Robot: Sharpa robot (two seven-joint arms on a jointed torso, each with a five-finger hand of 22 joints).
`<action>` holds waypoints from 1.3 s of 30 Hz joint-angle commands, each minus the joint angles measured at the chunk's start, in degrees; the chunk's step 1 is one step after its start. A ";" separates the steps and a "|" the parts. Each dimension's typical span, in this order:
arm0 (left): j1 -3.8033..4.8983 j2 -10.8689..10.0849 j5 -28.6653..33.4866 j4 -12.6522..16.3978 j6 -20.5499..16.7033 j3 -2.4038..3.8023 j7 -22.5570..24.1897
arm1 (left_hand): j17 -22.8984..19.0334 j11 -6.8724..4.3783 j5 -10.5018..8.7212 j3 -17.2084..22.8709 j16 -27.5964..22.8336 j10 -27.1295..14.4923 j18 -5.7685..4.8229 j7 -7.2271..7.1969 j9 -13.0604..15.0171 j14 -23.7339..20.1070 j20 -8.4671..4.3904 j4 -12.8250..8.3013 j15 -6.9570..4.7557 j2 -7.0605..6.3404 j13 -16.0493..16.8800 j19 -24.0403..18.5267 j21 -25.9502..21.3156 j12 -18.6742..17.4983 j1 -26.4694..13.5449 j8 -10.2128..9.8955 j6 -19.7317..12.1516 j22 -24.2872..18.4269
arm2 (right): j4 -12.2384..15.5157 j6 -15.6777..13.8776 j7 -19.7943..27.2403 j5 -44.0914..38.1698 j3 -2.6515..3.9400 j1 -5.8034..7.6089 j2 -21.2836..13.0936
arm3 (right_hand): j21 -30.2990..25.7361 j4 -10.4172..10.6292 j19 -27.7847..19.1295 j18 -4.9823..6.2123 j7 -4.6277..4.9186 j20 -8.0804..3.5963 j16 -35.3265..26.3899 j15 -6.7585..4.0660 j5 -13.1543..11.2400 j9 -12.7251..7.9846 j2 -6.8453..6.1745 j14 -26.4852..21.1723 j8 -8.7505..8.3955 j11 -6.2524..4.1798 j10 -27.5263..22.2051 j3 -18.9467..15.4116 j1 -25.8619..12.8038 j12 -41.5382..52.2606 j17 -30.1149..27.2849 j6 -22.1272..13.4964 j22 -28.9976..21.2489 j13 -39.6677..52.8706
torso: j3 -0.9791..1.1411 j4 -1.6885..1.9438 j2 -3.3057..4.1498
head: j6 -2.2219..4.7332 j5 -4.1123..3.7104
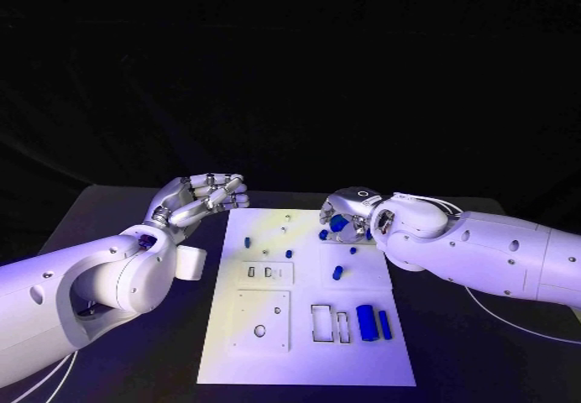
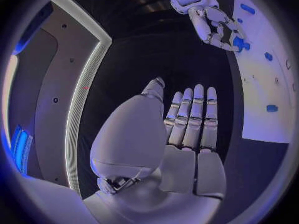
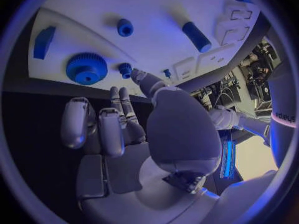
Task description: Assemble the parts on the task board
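The white board [image 1: 309, 336] lay flat in the middle of the black bench [image 1: 109, 218], with small blue parts [image 1: 337, 272] scattered over it and two longer blue bars [image 1: 367, 322] standing near its right edge. The left hand [image 1: 203, 198] hovered beside the board's far left corner, holding nothing, fingers partly curled and close together. The right hand [image 1: 351, 217] hung over the board's far right corner, above a blue gear [image 3: 86, 68], fingers partly curled and holding nothing.

Task board [image 1: 309, 336] mid-table; parts [image 1: 367, 322] on it.
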 commanded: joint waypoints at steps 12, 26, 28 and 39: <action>0.13 0.14 0.22 -0.01 1.08 0.06 -0.08 | 0.08 0.17 -0.33 -0.23 -0.29 -0.16 0.20 0.45 -0.06 -0.39 0.13 0.12 0.14 -0.17 0.04 0.39 -0.23 -0.36 -0.40 -0.25 -0.31 -0.10 | -0.74 0.15 -0.32 -1.25 0.00 -0.69 0.94 | -0.17 0.34 0.20 0.63 -0.42 -0.41 0.06 0.02 -2.48 -1.36 0.68 1.87 -1.00 -0.49 3.54 2.13 0.93 0.42 -0.02 0.93 0.42 -1.93 | -0.04 -0.02 0.41 | -0.14 0.07; 0.24 -0.08 0.22 0.22 1.04 0.06 -0.15 | 0.08 0.17 -0.33 -0.23 -0.29 -0.16 0.20 0.45 -0.06 -0.39 0.13 0.12 0.14 -0.17 0.04 0.39 -0.23 -0.36 -0.40 -0.25 -0.31 -0.10 | -1.82 0.03 -0.14 -0.83 -0.01 -1.02 1.58 | 0.36 0.93 1.05 0.39 -1.09 -1.07 0.56 -0.66 -5.25 -1.90 0.23 2.00 -0.61 -1.27 8.63 9.74 -0.63 0.16 -0.07 2.34 1.66 -4.46 | -0.10 0.00 0.53 | -0.48 0.21; 0.26 -0.10 0.22 0.24 1.03 0.06 -0.17 | 0.08 0.17 -0.33 -0.23 -0.29 -0.16 0.20 0.45 -0.06 -0.39 0.13 0.12 0.14 -0.17 0.04 0.39 -0.23 -0.36 -0.40 -0.25 -0.31 -0.10 | -1.88 0.04 -0.15 -0.81 -0.01 -1.04 1.63 | 0.46 0.97 1.13 0.36 -1.11 -1.08 0.57 -0.67 -5.31 -1.88 0.26 2.00 -0.57 -1.29 8.73 9.93 -0.69 0.15 -0.11 2.38 1.80 -4.52 | -0.11 -0.03 0.55 | -0.50 0.24; 0.44 -0.10 0.18 0.27 1.05 0.07 -0.27 | 0.11 0.20 -0.40 -0.24 -0.34 -0.21 0.20 0.48 -0.07 -0.41 0.15 0.08 0.16 -0.17 0.04 0.39 -0.25 -0.46 -0.39 -0.28 -0.39 -0.15 | -2.59 0.04 -0.21 -0.75 -0.01 -1.13 1.92 | 0.55 1.01 1.24 0.33 -1.29 -1.18 0.71 -0.79 -5.55 -1.69 0.32 2.05 -0.24 -1.45 9.35 10.89 -0.81 0.18 0.05 2.77 1.98 -4.78 | -0.17 -0.05 0.60 | -0.64 0.32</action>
